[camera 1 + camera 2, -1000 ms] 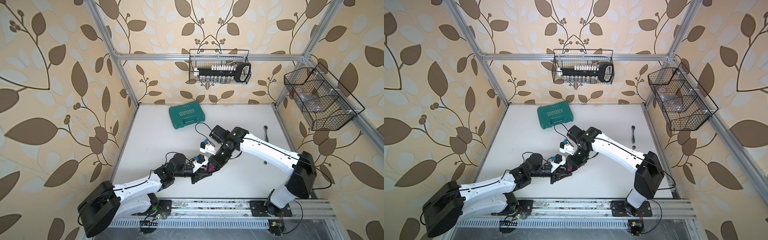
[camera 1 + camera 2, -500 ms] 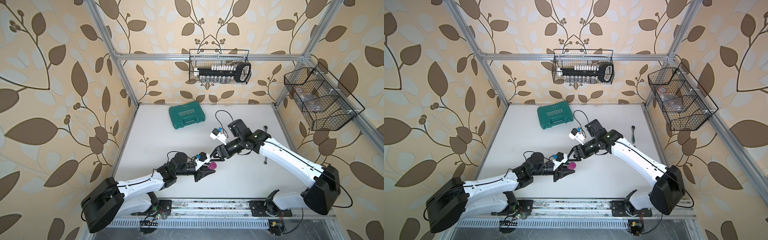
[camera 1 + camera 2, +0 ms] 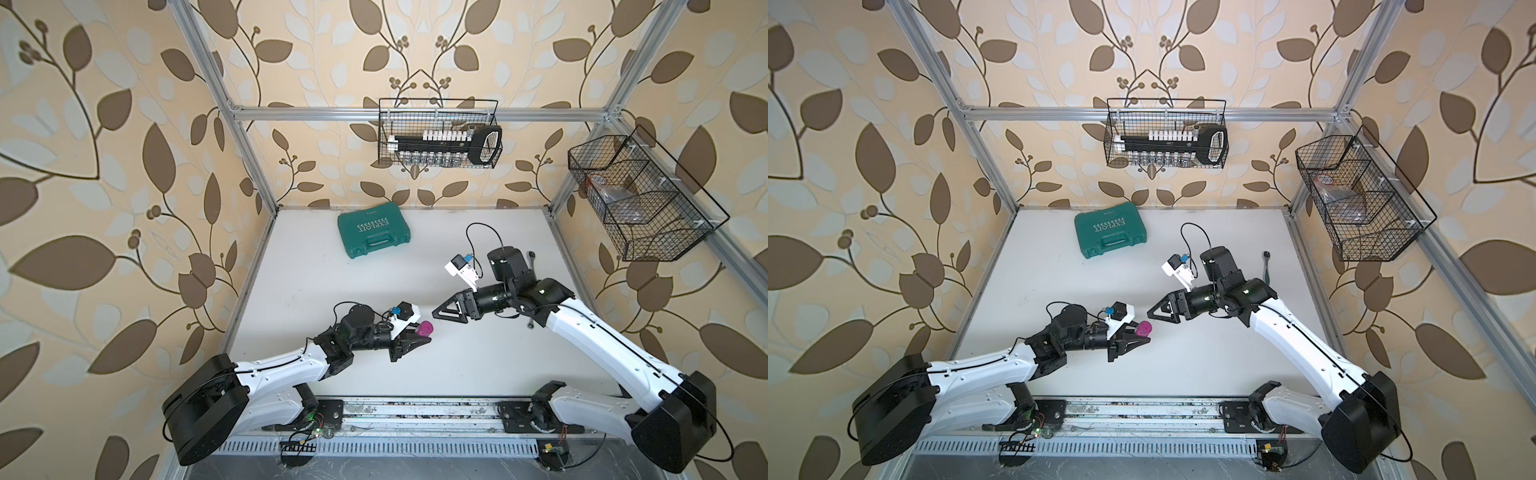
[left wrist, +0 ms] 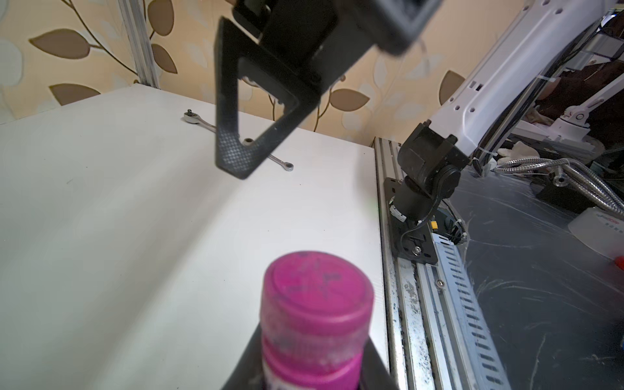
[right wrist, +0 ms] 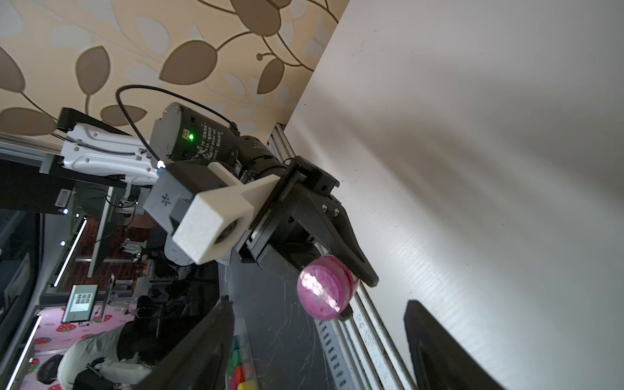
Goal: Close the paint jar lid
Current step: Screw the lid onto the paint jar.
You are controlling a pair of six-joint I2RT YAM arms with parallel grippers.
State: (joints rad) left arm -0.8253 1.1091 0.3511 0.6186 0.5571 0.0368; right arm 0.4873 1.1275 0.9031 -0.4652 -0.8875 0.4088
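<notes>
Two grippers faced each other: my left gripper (image 3: 423, 337) was clamped on the jar (image 3: 424, 329), its lid (image 4: 317, 287) seated on top, over the table's (image 3: 316, 282) front half. My right gripper (image 3: 437, 316) stood open and empty, near the jar but apart; behind it lay a wrench (image 3: 1267, 269).

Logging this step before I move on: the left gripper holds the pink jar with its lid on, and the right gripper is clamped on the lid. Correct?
Not quite. The right gripper is open and clear of the lid, as both top views show. The left gripper does hold the jar with its lid on.
</notes>
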